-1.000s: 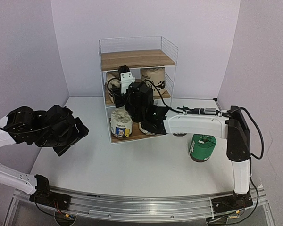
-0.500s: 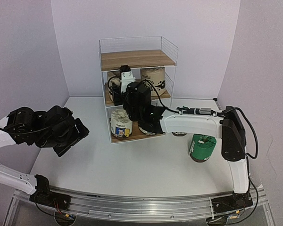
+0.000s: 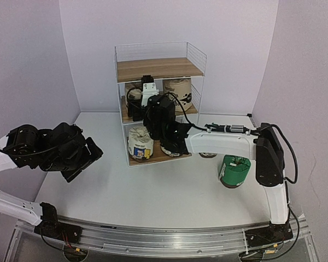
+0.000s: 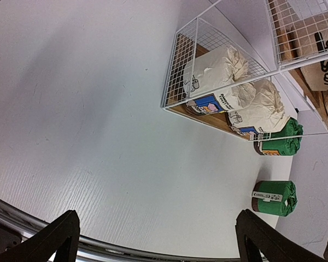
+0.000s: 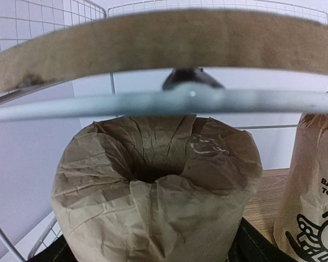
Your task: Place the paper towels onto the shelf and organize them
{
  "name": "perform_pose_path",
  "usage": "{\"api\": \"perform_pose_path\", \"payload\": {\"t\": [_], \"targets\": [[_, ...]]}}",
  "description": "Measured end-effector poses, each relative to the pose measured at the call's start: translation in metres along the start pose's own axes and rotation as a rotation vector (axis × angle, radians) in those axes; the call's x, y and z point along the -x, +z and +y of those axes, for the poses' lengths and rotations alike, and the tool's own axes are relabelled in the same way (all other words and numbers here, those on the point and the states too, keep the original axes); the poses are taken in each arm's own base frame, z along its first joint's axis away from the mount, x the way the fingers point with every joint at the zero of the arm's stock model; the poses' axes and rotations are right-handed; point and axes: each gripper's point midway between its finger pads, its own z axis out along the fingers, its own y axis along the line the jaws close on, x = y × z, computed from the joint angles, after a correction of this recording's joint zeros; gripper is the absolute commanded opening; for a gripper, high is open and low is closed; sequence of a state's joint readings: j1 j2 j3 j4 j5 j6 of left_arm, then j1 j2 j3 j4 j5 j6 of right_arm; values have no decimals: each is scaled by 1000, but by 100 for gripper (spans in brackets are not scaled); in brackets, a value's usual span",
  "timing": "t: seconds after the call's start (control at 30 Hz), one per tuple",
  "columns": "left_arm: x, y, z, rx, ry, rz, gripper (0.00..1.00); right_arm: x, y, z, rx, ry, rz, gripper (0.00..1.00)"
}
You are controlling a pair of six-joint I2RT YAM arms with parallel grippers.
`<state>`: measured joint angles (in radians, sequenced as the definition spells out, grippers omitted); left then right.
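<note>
Shelf (image 3: 159,68) stands at the middle of the far edge of the counter (image 3: 126,191).

I find the right pincer (image 5: 153,248) reaching into the left half of the middle board (image 5: 268,199). Its dark fingers (image 5: 250,246) sit against either side of a beige roll (image 5: 158,180), and are opening. The roll is upright with its gathered top up. I cannot tell whether its base rests on the board or hangs just above it.

The second beige roll (image 5: 311,185) stands just beside it, on the right half of the same board.

Two white rolls (image 4: 213,73) stand side by side on the bottom board (image 4: 208,117).

One green roll (image 4: 279,143) is on the counter just beside the shelf's right side. The other green roll (image 3: 234,170) stands nearer, towards the right edge.

The left pincer (image 4: 157,218) hovers above the counter near the left edge, well apart from the shelf. Its fingers are spread wide and hold nothing.
</note>
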<state>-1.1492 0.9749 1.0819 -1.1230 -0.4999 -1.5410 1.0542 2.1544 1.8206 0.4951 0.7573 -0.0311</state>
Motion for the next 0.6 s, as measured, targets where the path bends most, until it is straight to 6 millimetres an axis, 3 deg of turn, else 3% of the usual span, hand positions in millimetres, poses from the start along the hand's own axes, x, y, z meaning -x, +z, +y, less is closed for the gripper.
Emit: {"api": "perform_pose_path", "payload": {"t": [0.17, 0.6], "targets": [[0, 0, 0, 0, 0, 0, 100, -3, -1, 0, 2, 10, -1, 92], [-3, 5, -4, 4, 25, 1, 100, 1, -16, -9, 23, 16, 25, 96]]}}
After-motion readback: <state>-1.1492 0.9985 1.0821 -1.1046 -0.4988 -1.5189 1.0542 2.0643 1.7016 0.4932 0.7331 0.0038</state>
